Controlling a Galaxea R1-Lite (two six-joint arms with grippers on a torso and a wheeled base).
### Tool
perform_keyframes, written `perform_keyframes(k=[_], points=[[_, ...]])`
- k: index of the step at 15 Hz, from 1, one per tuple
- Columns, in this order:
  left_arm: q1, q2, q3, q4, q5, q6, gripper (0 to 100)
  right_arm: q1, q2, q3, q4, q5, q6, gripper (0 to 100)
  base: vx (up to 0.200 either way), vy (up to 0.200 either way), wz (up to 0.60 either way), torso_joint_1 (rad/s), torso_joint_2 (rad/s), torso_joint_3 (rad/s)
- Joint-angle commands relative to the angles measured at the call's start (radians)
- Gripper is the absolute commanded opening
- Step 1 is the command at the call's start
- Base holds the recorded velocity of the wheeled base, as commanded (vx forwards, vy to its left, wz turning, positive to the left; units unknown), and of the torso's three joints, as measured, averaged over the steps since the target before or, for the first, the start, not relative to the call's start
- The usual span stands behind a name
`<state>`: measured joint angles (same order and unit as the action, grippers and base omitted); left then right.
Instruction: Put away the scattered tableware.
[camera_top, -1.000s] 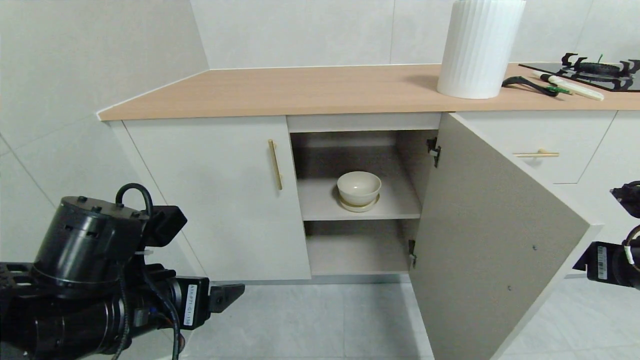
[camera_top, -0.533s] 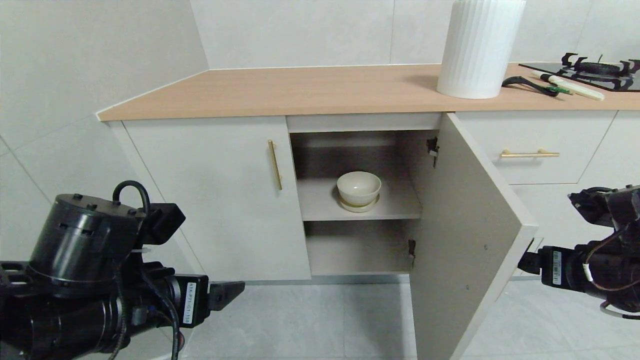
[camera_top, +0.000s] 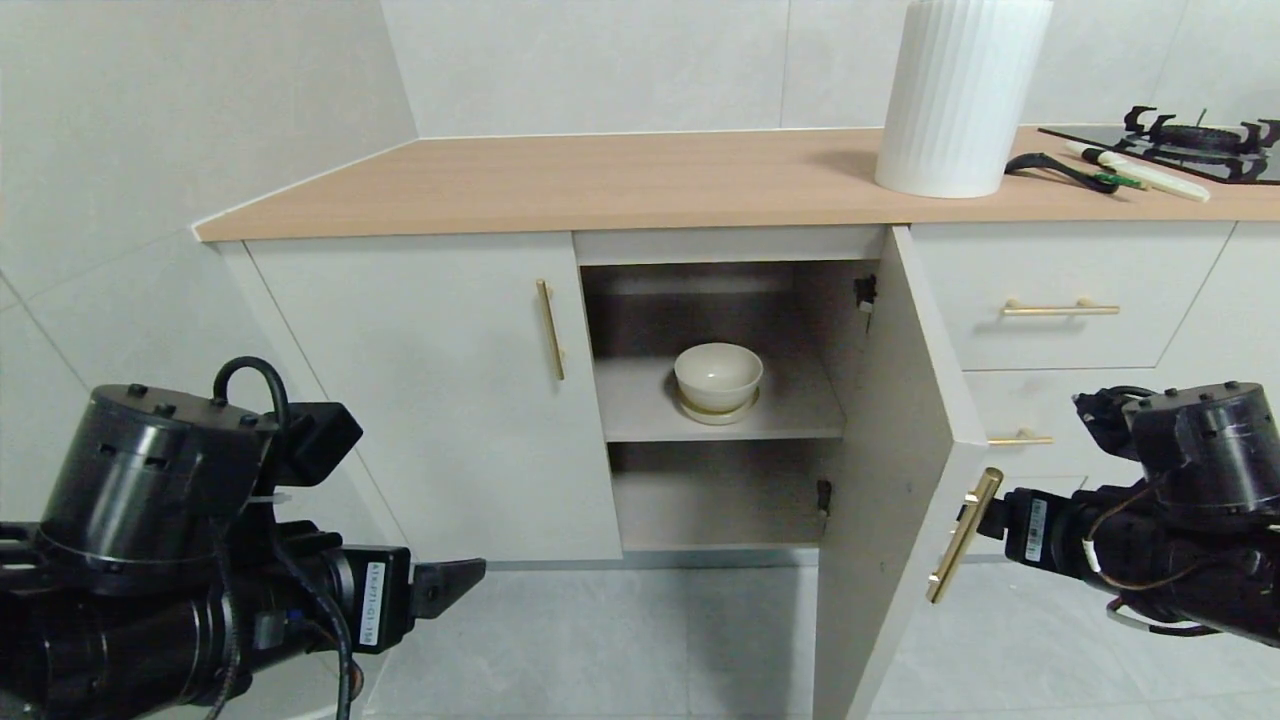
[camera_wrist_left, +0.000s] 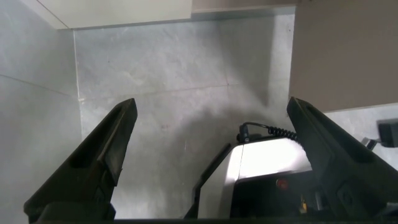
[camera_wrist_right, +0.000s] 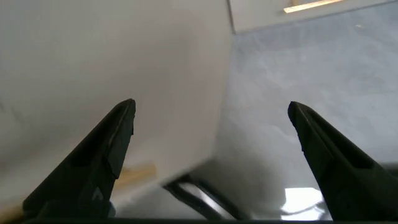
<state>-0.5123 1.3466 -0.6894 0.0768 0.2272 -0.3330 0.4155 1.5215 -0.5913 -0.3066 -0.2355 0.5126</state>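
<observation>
Head view, dead centre: cupboard under a wooden worktop. Its right-hand door stands about half open; the left-hand door is closed.

A cream bowl sits upright on a pale saucer on the upper shelf, towards the front. The shelf below it is in shadow.

On the worktop at 1 o'clock is a tall white ribbed vase. At 2 o'clock, a black hob with a couple of utensils lying just in front of it.

The left arm is low at 8 o'clock, well apart from the cupboard. The left wrist view supplies what the head view cannot — the left gripper is released, with its two dark fingers spread wide over bare floor tiles and nothing between them.

The right arm is at 4 o'clock, its front end right against the gold door handle on the door's outer face. I cannot tell whether they touch. The right wrist view shows the right gripper released too, fingers wide apart, holding nothing. The door's pale panel and its edge lie between the fingers, with floor tile beyond and a gold drawer handle far off. A strip of gold shows just beside one finger — likely the door handle, too blurred to be sure.
</observation>
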Motion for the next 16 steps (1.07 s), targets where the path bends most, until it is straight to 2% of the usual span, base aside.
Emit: perform_keyframes(k=[1,4,5,7,9,13,16], points=[[0.000,-0.018,0.001,0.000,0.000,0.000,100,0.002,0.049,0.002,-0.017,0.009,0.017,100,0.000,0.000,0.00,0.000,0.00,0.000],[0.000,-0.032,-0.001,0.000,0.000,0.002,100,0.002,0.135,-0.056,-0.074,0.125,0.000,100,0.000,0.000,0.00,0.000,0.00,0.000],[0.000,-0.032,-0.002,-0.002,0.000,0.002,100,0.002,0.138,-0.061,-0.074,0.128,-0.003,100,0.000,0.000,0.00,0.000,0.00,0.000],[0.002,-0.034,-0.006,-0.002,0.001,0.002,100,0.003,0.226,-0.162,-0.075,0.137,-0.108,100,0.000,0.000,0.00,0.000,0.00,0.000],[0.002,-0.035,-0.006,-0.002,0.001,0.003,100,0.012,0.309,-0.275,-0.072,0.150,-0.115,100,0.000,0.000,0.00,0.000,0.00,0.000],[0.002,-0.034,-0.001,-0.002,0.003,0.017,100,0.014,0.384,-0.318,-0.105,0.148,-0.106,100,0.000,0.000,0.00,0.000,0.00,0.000],[0.002,-0.030,-0.001,-0.002,0.014,0.019,100,0.016,0.454,-0.323,-0.213,0.147,-0.071,100,0.000,0.000,0.00,0.000,0.00,0.000]])
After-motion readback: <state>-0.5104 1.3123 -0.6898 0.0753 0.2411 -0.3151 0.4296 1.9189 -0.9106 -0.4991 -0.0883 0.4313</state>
